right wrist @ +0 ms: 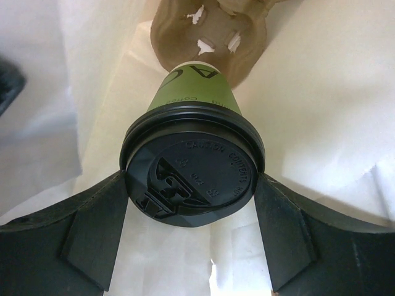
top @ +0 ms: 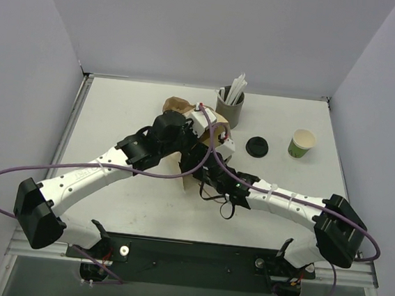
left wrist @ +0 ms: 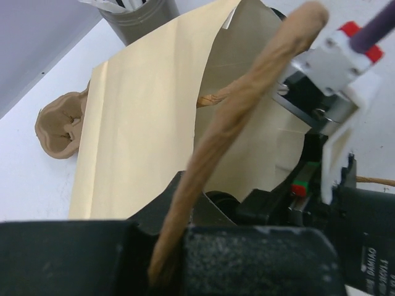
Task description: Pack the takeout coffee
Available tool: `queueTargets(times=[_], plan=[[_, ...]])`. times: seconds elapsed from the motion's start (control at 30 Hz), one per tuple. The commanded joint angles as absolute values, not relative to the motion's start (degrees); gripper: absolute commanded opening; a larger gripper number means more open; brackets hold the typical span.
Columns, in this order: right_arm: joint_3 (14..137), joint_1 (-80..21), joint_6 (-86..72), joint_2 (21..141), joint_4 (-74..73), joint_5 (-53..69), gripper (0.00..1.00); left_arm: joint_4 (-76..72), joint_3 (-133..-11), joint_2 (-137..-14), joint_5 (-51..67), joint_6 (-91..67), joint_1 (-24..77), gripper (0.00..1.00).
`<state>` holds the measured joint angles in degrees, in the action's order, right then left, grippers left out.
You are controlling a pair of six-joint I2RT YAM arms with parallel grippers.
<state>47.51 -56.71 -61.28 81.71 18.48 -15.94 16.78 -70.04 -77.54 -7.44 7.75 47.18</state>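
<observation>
A white table [top: 110, 111] carries two white-and-black arms that meet at a tan paper bag [left wrist: 142, 111] lying near its middle. The left gripper [left wrist: 166, 246] has its jaws pressed together on the bag's twisted paper handle [left wrist: 247, 105], which runs up and away from them. Beyond those jaws and to their left sits a brown pulp cup carrier [left wrist: 58, 126]; a grey cup of white straws [left wrist: 139, 15] stands farther off.

The right gripper [right wrist: 192, 185] pinches the takeout coffee [right wrist: 197, 92], a green cup with a black lid [right wrist: 191, 179], one finger [right wrist: 92, 228] on each side of the lid's rim. The cup points straight away from the jaws, pale paper around it, the carrier just past its far end.

Well to the right of both grippers, apart on the table, are an open green cup [top: 301, 143] and a loose black lid [top: 257, 146].
</observation>
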Motion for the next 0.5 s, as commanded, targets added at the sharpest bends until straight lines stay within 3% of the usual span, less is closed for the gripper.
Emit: queueTargets(times=[0.0, 0.47], plan=[[50.18, -55.29, -62.49, 83.32, 18.37, -10.3, 0.52, 10.81, -70.05, -74.27, -2.47, 9.49, 47.37, 0.0], [47.38, -51.77, -68.55, 82.97, 23.99, -10.45, 0.5, 11.78, -67.86, -71.81, 0.0, 10.46, 47.37, 0.0]])
